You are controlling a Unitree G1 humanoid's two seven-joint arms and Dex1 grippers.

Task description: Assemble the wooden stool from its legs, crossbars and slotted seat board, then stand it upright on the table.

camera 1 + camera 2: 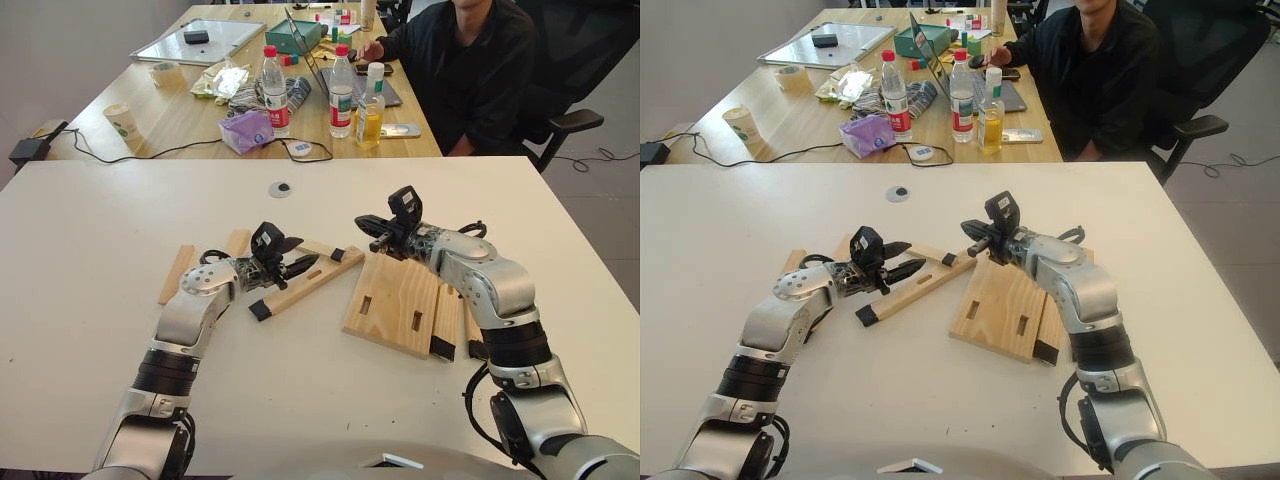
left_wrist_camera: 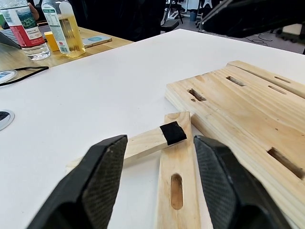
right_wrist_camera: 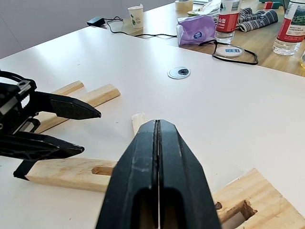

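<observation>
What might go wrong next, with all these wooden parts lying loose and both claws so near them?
1. The open left gripper straddles a slotted bar whose end meets a black-tipped bar; closing may pinch or drag both.
2. The shut right gripper hangs by the far corner of the board, which lies beside other pieces; a nudge might slide it into them.

Slotted seat board [image 1: 392,305] flat beside loose leg [image 1: 325,273]
</observation>
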